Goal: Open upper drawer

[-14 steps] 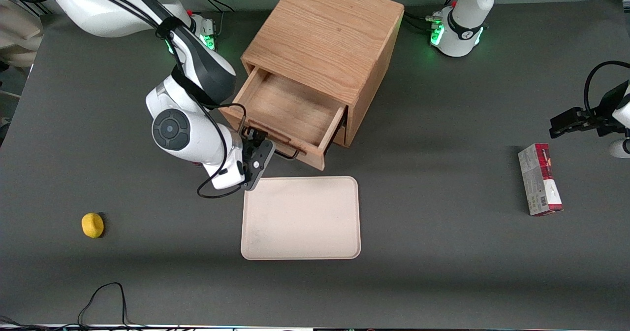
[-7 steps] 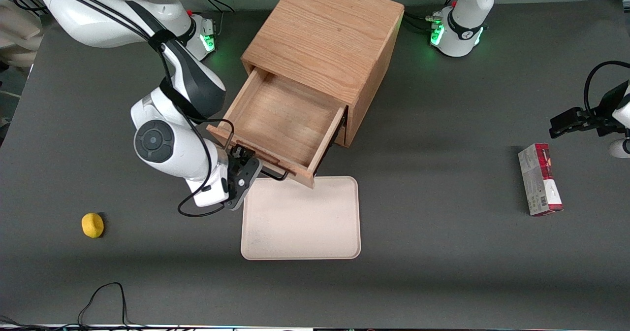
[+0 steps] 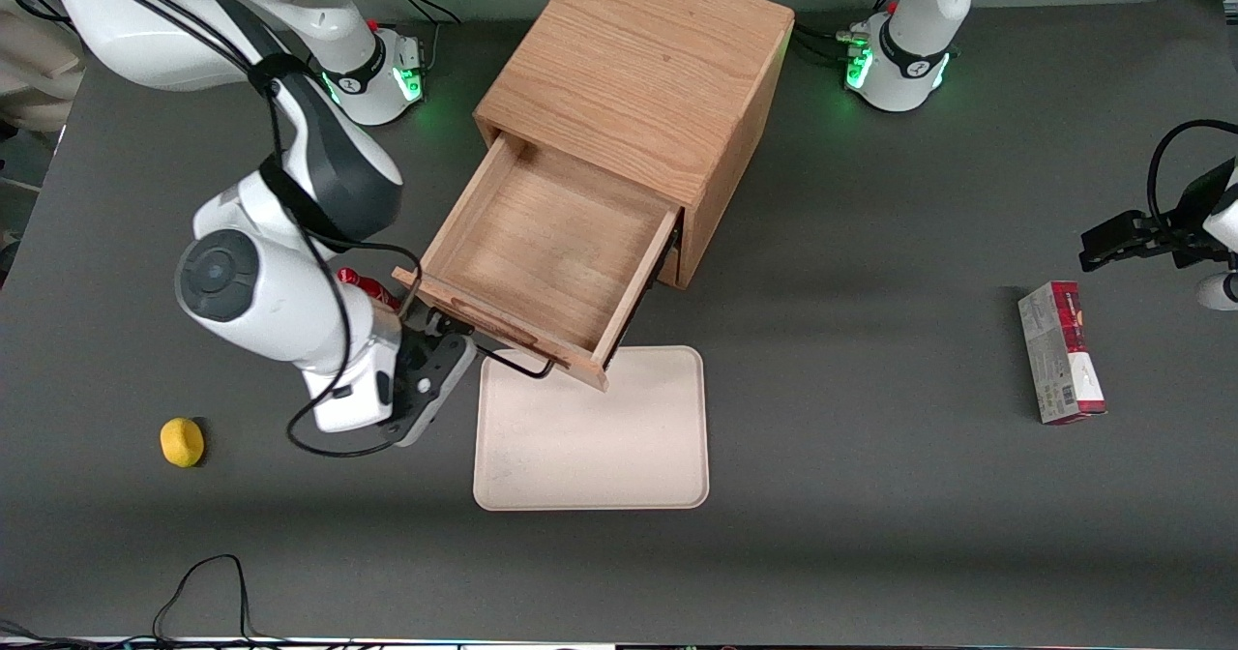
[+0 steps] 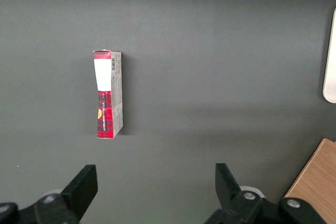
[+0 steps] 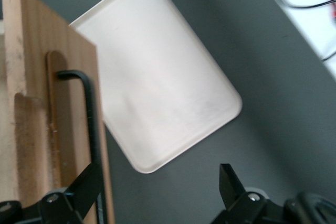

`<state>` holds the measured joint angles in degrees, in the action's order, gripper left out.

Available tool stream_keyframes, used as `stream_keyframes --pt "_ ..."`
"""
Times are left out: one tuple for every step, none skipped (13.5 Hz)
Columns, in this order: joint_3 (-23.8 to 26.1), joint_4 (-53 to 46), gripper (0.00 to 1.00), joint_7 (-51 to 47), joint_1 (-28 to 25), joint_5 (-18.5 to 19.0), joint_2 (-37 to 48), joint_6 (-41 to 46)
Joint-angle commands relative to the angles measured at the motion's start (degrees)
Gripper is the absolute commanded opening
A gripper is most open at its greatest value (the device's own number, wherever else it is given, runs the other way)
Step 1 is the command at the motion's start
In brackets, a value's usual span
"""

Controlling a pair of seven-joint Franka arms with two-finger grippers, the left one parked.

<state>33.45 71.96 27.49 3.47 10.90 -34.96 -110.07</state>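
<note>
The oak cabinet (image 3: pixel 638 60) stands at the back middle of the table. Its upper drawer (image 3: pixel 503 329) is pulled far out toward the front camera, and its inside is bare wood. The drawer's front edge overhangs the tray. The black wire handle (image 3: pixel 522 368) sticks out from the drawer front, which also shows in the right wrist view (image 5: pixel 31 77) with the handle (image 5: pixel 90 119). My right gripper (image 3: pixel 437 333) (image 5: pixel 157 178) is open, at the working arm's end of the drawer front. The handle runs along one finger (image 5: pixel 84 182), not clamped. The bottom drawer is hidden under the upper one.
A cream tray (image 3: pixel 590 437) (image 5: pixel 157 87) lies flat just nearer the front camera than the cabinet. A small yellow object (image 3: pixel 182 441) lies toward the working arm's end. A red and white box (image 3: pixel 1061 352) (image 4: pixel 107 95) lies toward the parked arm's end.
The upper drawer has slid further out toward the front camera, over the tray's edge. My gripper has moved with it, then toward the working arm's end of the handle.
</note>
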Motion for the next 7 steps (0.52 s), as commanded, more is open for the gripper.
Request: stream_keyframes --pt "-3.5 -3.6 1.0 4.8 -0.1 2.2 1.3 1.3" --pt "-5.4 -3.6 1.0 8.0 0.0 2.1 2.7 1.3" --pt "-7.9 -3.2 1.0 9.6 0.2 1.5 4.5 1.3" --pt "-10.2 -2.6 1.0 9.5 0.5 0.0 6.6 2.6" --pt "-13.6 -1.6 1.0 8.2 0.4 -4.6 9.4 7.0" --pt "-19.2 -0.3 1.0 2.5 0.3 -12.0 11.9 9.8" --pt "-24.1 3.1 1.0 -4.4 -0.1 -17.9 15.3 11.8"
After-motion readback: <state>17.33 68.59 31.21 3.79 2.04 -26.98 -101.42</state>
